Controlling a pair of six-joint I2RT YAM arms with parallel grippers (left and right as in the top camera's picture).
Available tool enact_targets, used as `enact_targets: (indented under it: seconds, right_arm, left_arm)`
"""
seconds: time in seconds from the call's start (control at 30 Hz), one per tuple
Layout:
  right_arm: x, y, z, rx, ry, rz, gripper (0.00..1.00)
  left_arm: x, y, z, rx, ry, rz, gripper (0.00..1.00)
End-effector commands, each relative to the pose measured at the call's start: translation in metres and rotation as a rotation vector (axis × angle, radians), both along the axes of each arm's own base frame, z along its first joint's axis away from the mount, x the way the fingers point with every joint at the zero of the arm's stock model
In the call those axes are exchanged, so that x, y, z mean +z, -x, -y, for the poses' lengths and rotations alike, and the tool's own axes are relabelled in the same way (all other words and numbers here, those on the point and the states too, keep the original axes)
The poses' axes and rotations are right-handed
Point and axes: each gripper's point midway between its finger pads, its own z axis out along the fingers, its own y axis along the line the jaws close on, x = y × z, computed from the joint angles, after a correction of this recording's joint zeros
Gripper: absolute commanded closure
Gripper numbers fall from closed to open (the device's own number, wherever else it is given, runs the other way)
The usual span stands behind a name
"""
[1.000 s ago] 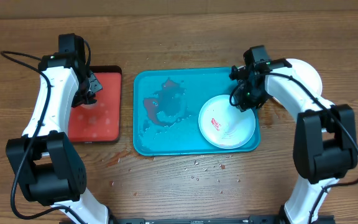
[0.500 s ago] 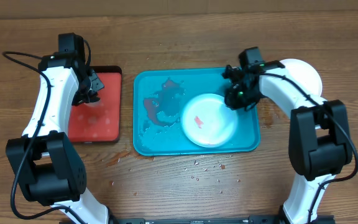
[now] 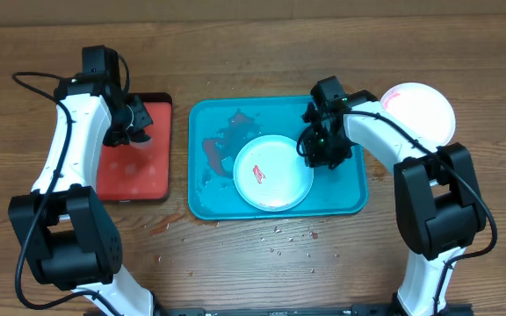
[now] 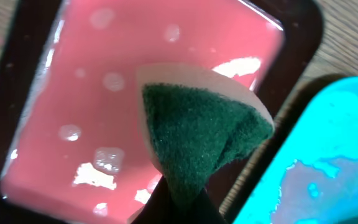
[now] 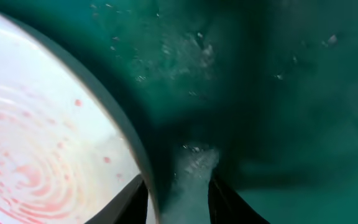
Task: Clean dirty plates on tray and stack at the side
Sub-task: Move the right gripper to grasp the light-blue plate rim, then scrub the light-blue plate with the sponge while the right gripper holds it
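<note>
1. The tray (image 3: 345,200) lies in the middle of the table (image 3: 235,53), long side across; its left part carries a dark wet patch (image 3: 231,140) with reddish streaks.
2. A white plate (image 3: 275,180) lies flat inside the tray, a little right of the middle and near the front rim; a red smear (image 3: 258,172) marks its left half, and the right wrist view shows faint pink rings on it.
3. The right gripper (image 3: 317,151) is down in the tray at the plate's right edge; its fingers (image 5: 229,200) stand a little apart with wet tray floor showing between them; the plate's rim lies by the finger nearer the plate while the other finger stands clear of it, so nothing is clamped.
4. A second white plate (image 3: 424,110) lies on the table to the right of the tray, outside it, partly covered by the right arm.
5. The left gripper (image 3: 133,125) hangs over the upper right part of the red tray (image 3: 134,171), which sits just left of the turquoise one; its jaws are pressed together on a sponge (image 4: 204,130), green scouring face out, white backing behind, bent into a wedge.
6. The red tray's floor shows scattered pale drops (image 4: 107,158).
7. Small specks (image 3: 292,233) dot the wood in front of the turquoise tray.
</note>
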Motion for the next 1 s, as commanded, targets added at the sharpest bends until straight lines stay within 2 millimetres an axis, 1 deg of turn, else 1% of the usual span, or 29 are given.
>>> enact_targets:
  seconds: [0.0, 0.07, 0.17, 0.23, 0.3, 0.33, 0.47, 0.53, 0.57, 0.6, 0.63, 0.77, 0.83, 0.87, 0.97]
  right_arm:
    - [-0.005, 0.005, -0.007, -0.031, -0.021, -0.045, 0.68]
    - [-0.007, 0.008, -0.015, -0.024, -0.050, -0.058, 0.70]
    - [-0.013, 0.007, -0.019, -0.067, -0.046, -0.067, 0.78]
    - [-0.015, 0.005, -0.020, -0.066, -0.049, -0.061, 0.81]
    - [-0.015, 0.002, -0.021, -0.073, -0.055, -0.048, 0.89]
    - [-0.015, -0.001, -0.022, -0.084, -0.058, -0.041, 0.96]
    - [-0.012, -0.020, -0.032, -0.176, -0.107, 0.009, 0.96]
    - [-0.010, -0.030, -0.040, -0.207, -0.144, 0.037, 0.96]
    - [-0.008, -0.037, -0.044, -0.226, -0.163, 0.062, 0.96]
    - [-0.007, -0.040, -0.047, -0.226, -0.172, 0.076, 0.96]
    - [-0.007, -0.042, -0.048, -0.225, -0.176, 0.085, 0.96]
    - [-0.009, -0.047, -0.052, -0.268, -0.187, 0.088, 0.96]
    - [-0.011, -0.051, -0.052, -0.306, -0.192, 0.089, 0.96]
    - [-0.011, -0.053, -0.053, -0.317, -0.199, 0.095, 0.96]
    - [-0.012, -0.060, -0.057, -0.356, -0.217, 0.107, 0.96]
  left_arm:
    - [-0.003, -0.001, 0.009, -0.044, 0.048, 0.001, 0.96]
    - [-0.003, -0.002, 0.011, -0.053, 0.056, 0.005, 0.96]
    - [-0.003, -0.002, 0.013, -0.062, 0.064, 0.007, 0.96]
    - [-0.003, -0.002, 0.019, -0.081, 0.088, 0.007, 0.96]
    - [-0.002, -0.001, 0.028, -0.115, 0.123, 0.009, 0.96]
    - [-0.001, -0.002, 0.033, -0.134, 0.141, 0.013, 0.96]
    - [0.002, -0.005, 0.057, -0.191, 0.224, 0.034, 0.96]
    - [0.005, -0.005, 0.073, -0.222, 0.278, 0.044, 0.96]
    - [0.008, -0.005, 0.090, -0.255, 0.323, 0.053, 0.96]
    - [0.010, -0.005, 0.101, -0.280, 0.348, 0.058, 0.96]
    - [0.011, -0.006, 0.109, -0.297, 0.357, 0.060, 0.96]
    - [0.012, -0.007, 0.153, -0.373, 0.375, 0.076, 0.96]
    - [0.010, -0.009, 0.178, -0.384, 0.384, 0.082, 0.96]
    - [0.008, -0.011, 0.188, -0.385, 0.380, 0.087, 0.96]
    - [-0.005, -0.018, 0.214, -0.351, 0.320, 0.101, 0.96]
